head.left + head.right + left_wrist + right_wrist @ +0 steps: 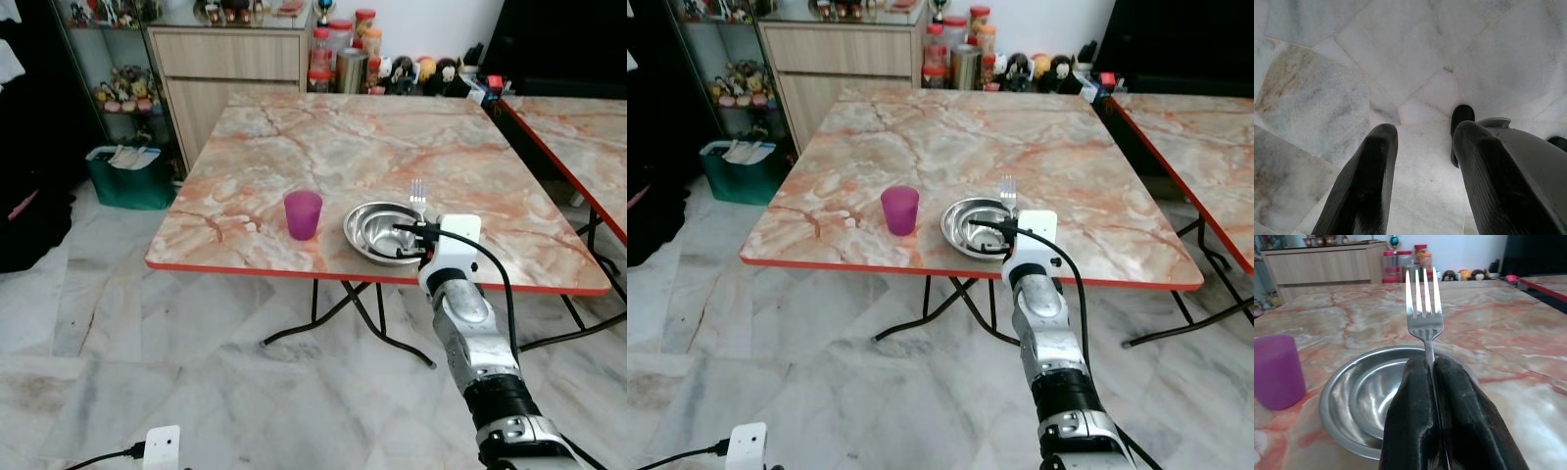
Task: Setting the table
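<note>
Left gripper (1420,161) hangs idle over the floor tiles, fingers apart, nothing between them. Right gripper (1432,382) hovers at the table's (323,147) near edge, fingers pressed together on the handle of a fork (1423,303), tines upright and pointing away over the steel bowl (382,233). The bowl sits close to the near edge, right of centre; the purple cup (303,214) stands just beside it on its left, apart from it. Jars and bottles (343,54) line the cabinet past the far edge. Risks, judged: the grip is narrow and high on the handle, so the fork may pivot or slip when lowered. Released here, it probably drops into the bowl, not beside it. A sideways sweep could knock the bowl toward the edge.
</note>
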Robot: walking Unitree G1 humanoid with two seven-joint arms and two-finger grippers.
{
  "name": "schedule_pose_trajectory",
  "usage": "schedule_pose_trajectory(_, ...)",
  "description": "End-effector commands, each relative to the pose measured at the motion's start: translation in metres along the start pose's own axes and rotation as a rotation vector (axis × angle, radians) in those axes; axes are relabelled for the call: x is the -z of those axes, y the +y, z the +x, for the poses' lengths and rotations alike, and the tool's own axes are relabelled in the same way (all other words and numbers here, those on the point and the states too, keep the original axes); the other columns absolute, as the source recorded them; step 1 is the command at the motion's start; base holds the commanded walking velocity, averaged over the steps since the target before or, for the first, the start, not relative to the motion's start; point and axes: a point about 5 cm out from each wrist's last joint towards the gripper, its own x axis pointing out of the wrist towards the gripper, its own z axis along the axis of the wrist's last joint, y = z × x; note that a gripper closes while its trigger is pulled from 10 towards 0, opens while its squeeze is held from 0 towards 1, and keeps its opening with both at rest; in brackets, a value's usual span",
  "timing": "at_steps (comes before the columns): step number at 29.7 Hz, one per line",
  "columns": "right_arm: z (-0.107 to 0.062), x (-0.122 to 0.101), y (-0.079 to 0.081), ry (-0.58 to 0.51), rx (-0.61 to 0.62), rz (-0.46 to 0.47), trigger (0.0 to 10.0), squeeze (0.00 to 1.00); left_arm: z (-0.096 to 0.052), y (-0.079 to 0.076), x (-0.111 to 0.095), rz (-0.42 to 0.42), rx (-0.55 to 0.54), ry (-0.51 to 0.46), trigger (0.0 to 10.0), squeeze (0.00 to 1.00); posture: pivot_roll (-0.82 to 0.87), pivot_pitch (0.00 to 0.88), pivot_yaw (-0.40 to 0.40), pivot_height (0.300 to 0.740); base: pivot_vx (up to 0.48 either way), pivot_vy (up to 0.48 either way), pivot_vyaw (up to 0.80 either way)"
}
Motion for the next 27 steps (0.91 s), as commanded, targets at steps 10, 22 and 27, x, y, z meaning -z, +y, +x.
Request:
schedule_pose_trajectory(10,0.0015,-0.0019,-0.0071,-0.002,0.03,-0.007,10.0,0.0,0.0006,-0.0031,-0.0045,0.014,0.01,-0.016,10.0,0.0,0.07,0.0,-0.019,0.728,0.28,0.0,0.0)
schedule_pose_trajectory(22,0.0019,-0.0016,-0.01,0.002,0.037,-0.01,10.0,0.0,0.0006,-0.0048,-0.0046,0.014,0.012,-0.016,10.0,0.0,0.08,0.0,-0.024,0.728,0.286,0.0,0.0)
schedule_pose_trajectory(27,0.0018,-0.002,-0.0106,-0.002,0.041,-0.008,10.0,0.0,0.0006,-0.0043,-0.0045,0.013,0.012,-0.017,10.0,0.0,0.08,0.0,-0.023,0.728,0.289,0.0,0.0)
